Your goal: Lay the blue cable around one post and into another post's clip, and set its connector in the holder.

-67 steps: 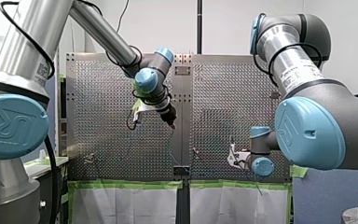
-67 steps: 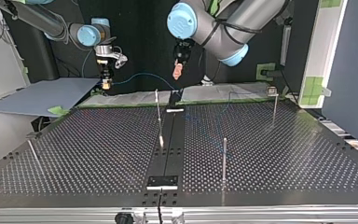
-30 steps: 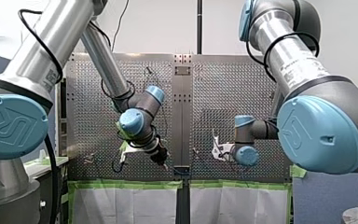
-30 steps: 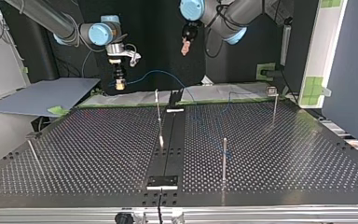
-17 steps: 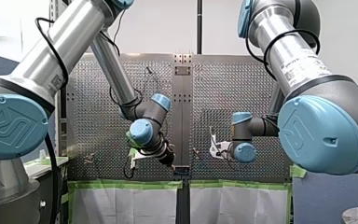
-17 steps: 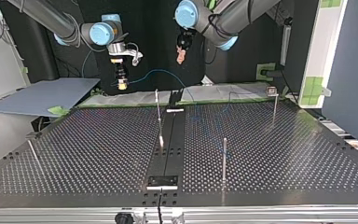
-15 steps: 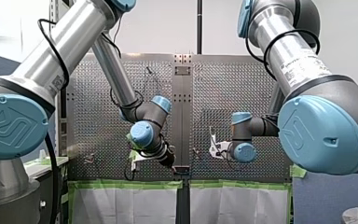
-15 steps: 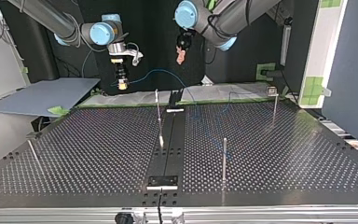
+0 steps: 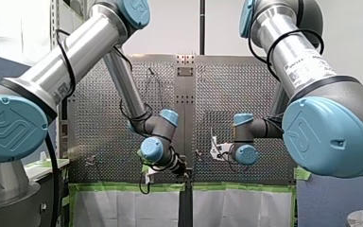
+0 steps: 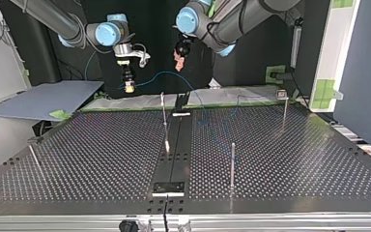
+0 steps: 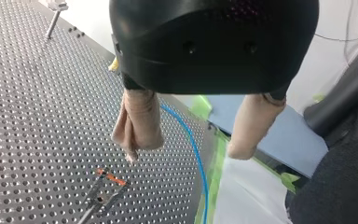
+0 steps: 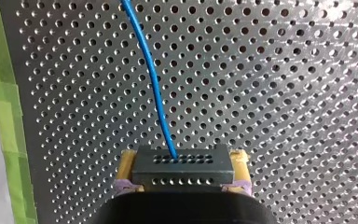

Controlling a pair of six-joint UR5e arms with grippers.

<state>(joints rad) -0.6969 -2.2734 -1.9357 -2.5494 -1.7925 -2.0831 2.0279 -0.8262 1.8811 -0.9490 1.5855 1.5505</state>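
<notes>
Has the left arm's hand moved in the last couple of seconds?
Yes. In the front view my left hand has come from mid-table to the green tape at its near edge.

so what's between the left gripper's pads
Nothing gripped. The left wrist view shows the left gripper's pads apart, with only the cable passing beyond the gap, over the table.
</notes>
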